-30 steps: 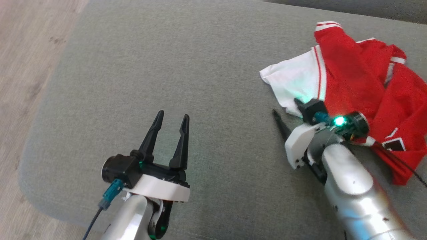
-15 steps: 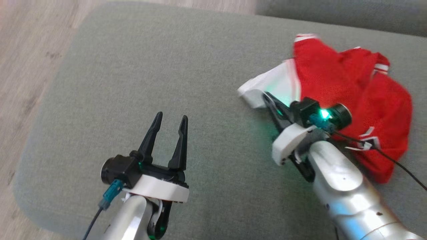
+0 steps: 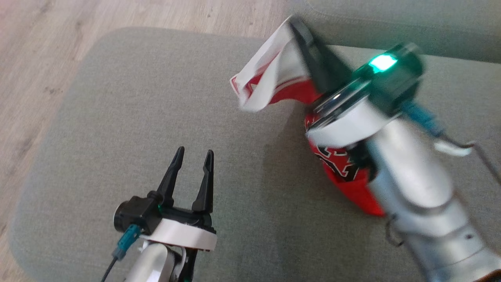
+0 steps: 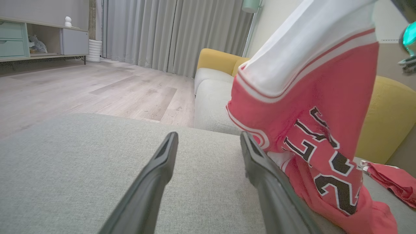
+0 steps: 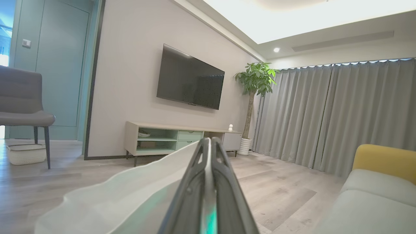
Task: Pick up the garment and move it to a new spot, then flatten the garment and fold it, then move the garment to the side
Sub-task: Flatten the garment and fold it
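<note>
The garment (image 3: 274, 74) is a red and white jersey with black lettering. It hangs from my right gripper (image 3: 298, 26), which is raised above the grey sofa cushion (image 3: 156, 98) and shut on the white edge. The red lower end (image 3: 352, 192) still trails on the cushion. In the right wrist view the fingers (image 5: 208, 169) are pressed together, with white cloth (image 5: 130, 195) clamped between them. My left gripper (image 3: 194, 153) stands open and empty, low over the cushion's front left. In the left wrist view the garment (image 4: 308, 97) hangs just right of the left gripper (image 4: 208, 138).
Wooden floor (image 3: 39, 58) runs along the cushion's left and far edges. A second grey cushion (image 3: 391, 23) lies behind, and a yellow sofa part (image 4: 386, 117) stands beyond. More red cloth (image 4: 390, 182) lies on the seat to the right. A TV cabinet (image 5: 162, 136) and a chair (image 5: 22, 110) stand across the room.
My right gripper has shut on the garment's white edge and lifted it off the cushion, up and to the left. The head camera has shifted. The left gripper stays open and still.
</note>
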{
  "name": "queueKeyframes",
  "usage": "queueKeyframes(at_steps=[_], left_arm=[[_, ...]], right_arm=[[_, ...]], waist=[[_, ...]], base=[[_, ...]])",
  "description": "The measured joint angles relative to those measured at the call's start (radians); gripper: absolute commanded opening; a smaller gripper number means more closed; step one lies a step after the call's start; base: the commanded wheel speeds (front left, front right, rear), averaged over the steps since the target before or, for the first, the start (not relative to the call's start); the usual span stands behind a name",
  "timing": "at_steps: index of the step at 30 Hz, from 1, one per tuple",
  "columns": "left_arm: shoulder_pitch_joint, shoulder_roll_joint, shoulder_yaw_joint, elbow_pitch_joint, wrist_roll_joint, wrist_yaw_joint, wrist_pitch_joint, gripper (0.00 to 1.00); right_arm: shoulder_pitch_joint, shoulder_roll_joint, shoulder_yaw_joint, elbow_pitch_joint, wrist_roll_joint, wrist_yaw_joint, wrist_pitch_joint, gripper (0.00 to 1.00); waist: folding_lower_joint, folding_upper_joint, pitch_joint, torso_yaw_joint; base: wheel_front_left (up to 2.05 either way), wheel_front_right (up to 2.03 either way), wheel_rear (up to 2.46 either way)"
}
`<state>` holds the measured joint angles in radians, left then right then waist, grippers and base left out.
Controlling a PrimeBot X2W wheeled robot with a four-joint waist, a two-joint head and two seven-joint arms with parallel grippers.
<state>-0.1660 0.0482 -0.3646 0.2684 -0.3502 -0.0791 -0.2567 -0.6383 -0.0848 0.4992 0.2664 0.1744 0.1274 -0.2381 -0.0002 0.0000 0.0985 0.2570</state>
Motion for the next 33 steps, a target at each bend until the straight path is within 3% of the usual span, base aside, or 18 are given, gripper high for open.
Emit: queueKeyframes(at_steps=[4, 7, 14, 20, 21, 22, 26, 33], left_arm=[[-0.001, 0.0, -0.001, -0.014, 0.0, 0.0, 0.0, 1.0], [-0.007, 0.0, -0.008, -0.017, 0.0, -0.002, 0.0, 1.0], [-0.095, -0.002, -0.07, -0.03, -0.033, -0.009, 0.0, 1.0], [-0.13, -0.003, -0.109, -0.038, -0.074, 0.002, 0.0, 1.0], [-0.131, -0.003, -0.113, -0.038, -0.074, 0.009, 0.0, 1.0], [-0.133, -0.003, -0.115, -0.038, -0.074, 0.009, 0.0, 1.0], [-0.136, -0.003, -0.113, -0.038, -0.074, 0.018, 0.0, 1.0], [-0.136, -0.004, -0.084, -0.033, -0.062, 0.017, 0.0, 1.0]], right_arm=[[-0.043, -0.069, -0.115, -0.06, -0.009, 0.0, 0.074, 0.0], [-0.13, -0.128, -0.211, -0.024, 0.001, 0.0, 0.146, 0.0], [-0.406, -0.32, -0.283, 0.302, -0.09, 0.0, 0.199, 0.0], [-0.56, -0.405, -0.416, 0.565, -0.26, 0.0, 0.195, 0.0], [-0.569, -0.413, -0.441, 0.595, -0.299, 0.0, 0.194, 0.41], [-0.574, -0.416, -0.47, 0.623, -0.33, 0.0, 0.194, 1.0], [-0.571, -0.39, -0.541, 0.688, -0.411, 0.0, 0.166, 1.0], [-0.533, -0.256, -0.557, 0.712, -0.437, 0.0, 0.046, 1.0]], waist=[[0.0001, 0.0, 0.028, 0.006], [0.0002, 0.0, 0.062, 0.015], [0.0005, 0.0, 0.154, 0.07], [0.0004, 0.0, 0.217, 0.14], [0.0004, 0.0, 0.225, 0.149], [0.0004, 0.0, 0.232, 0.157], [0.0006, -0.0001, 0.245, 0.162], [0.0002, -0.0001, 0.221, 0.102]], base=[[0.0, 0.0, 0.0], [0.0, 0.0, 0.0], [0.0, 0.0, 0.0], [0.0, 0.0, 0.0], [0.0, 0.0, 0.0], [0.0, 0.0, 0.0], [0.0, 0.0, 0.0], [0.0, 0.0, 0.0]])
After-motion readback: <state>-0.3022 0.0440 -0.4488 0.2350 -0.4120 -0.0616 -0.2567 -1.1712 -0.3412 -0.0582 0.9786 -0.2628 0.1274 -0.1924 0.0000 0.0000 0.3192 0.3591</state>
